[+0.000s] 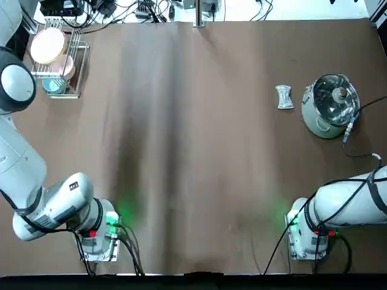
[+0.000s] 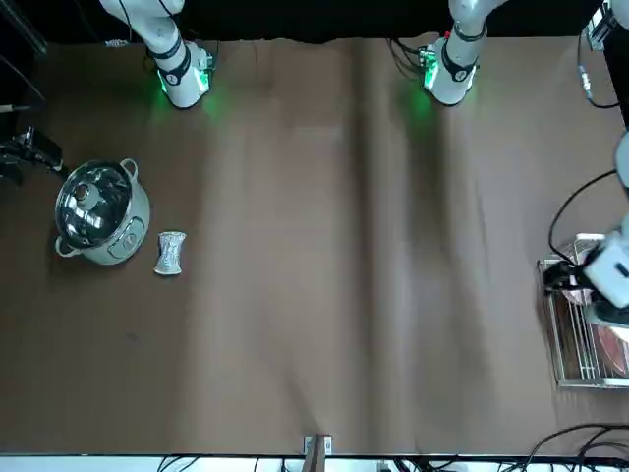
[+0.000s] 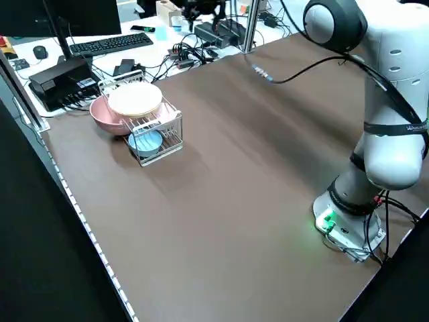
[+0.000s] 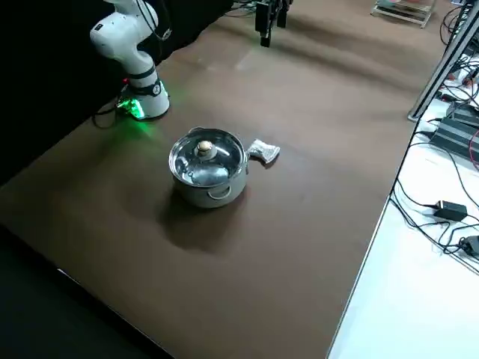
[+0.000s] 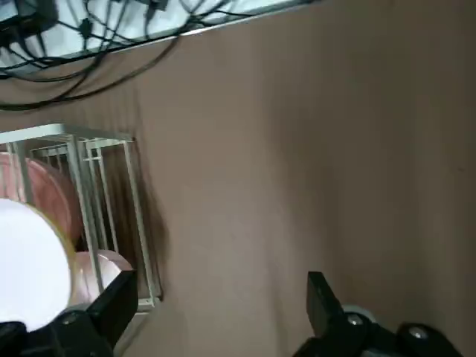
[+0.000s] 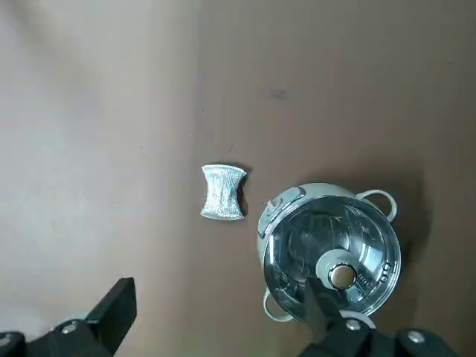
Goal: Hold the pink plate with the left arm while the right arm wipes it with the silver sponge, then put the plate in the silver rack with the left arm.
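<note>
The pink plate [image 1: 66, 65] rests in the silver rack [image 1: 77, 72] at the table's far left corner, partly under a cream plate [image 1: 48, 45]. In the left wrist view the pale pink plate [image 5: 100, 269] shows behind the rack's bars [image 5: 137, 216]. My left gripper [image 5: 216, 301] hangs open and empty, raised above the table beside the rack. The silver sponge [image 1: 284, 96] lies flat on the table at the right, just left of the steel pot [image 1: 331, 106]. My right gripper [image 6: 217, 305] is open and empty, high above the sponge [image 6: 223, 193] and touching nothing.
A salmon-pink bowl [image 3: 107, 115] and a blue dish [image 3: 146, 142] also sit at the rack. Cables and electronics [image 1: 121, 9] line the far edge. A cable [image 1: 363, 106] on my right arm passes above the table near the pot [image 4: 208, 164]. Brown table surface [image 1: 193, 151] stretches between rack and sponge.
</note>
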